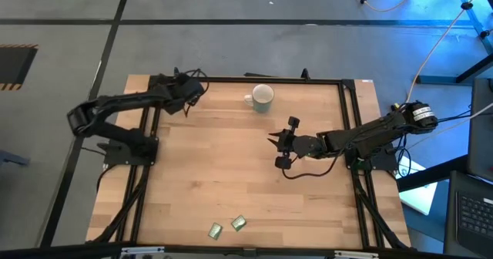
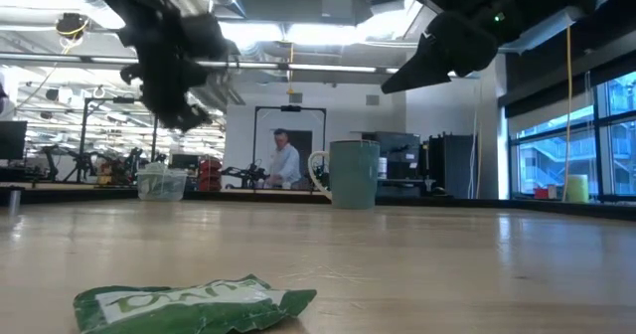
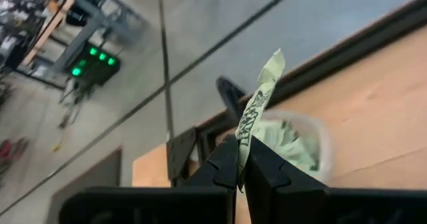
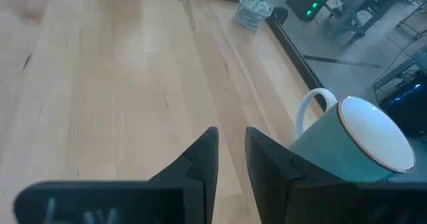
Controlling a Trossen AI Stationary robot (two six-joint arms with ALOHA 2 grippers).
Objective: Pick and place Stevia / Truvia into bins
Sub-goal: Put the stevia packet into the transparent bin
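Observation:
My left gripper (image 3: 240,174) hovers over the table's far left corner (image 1: 187,97) and is shut on a green-and-white sachet (image 3: 259,104). Right below it stands the clear cup (image 3: 303,141), with several sachets inside; it also shows in the low view (image 2: 162,183). The pale green mug (image 1: 263,97) stands upright by the far edge. Two more sachets (image 1: 216,230) (image 1: 239,223) lie flat near the near edge; one fills the foreground of the low view (image 2: 189,304). My right gripper (image 1: 273,141) hangs above the table's middle, short of the mug (image 4: 353,144), empty, its fingers a narrow gap apart. My left gripper pinches the sachet by its lower end (image 3: 241,144) between the two fingers. The rest of the sachet sticks out past the fingertips, slightly crumpled and lifted clear, over the cup.
A black frame rail (image 1: 231,79) runs along the table's far edge and down both sides. The wood between the mug and the near sachets is bare. A person (image 2: 285,162) stands far off in the room behind the table.

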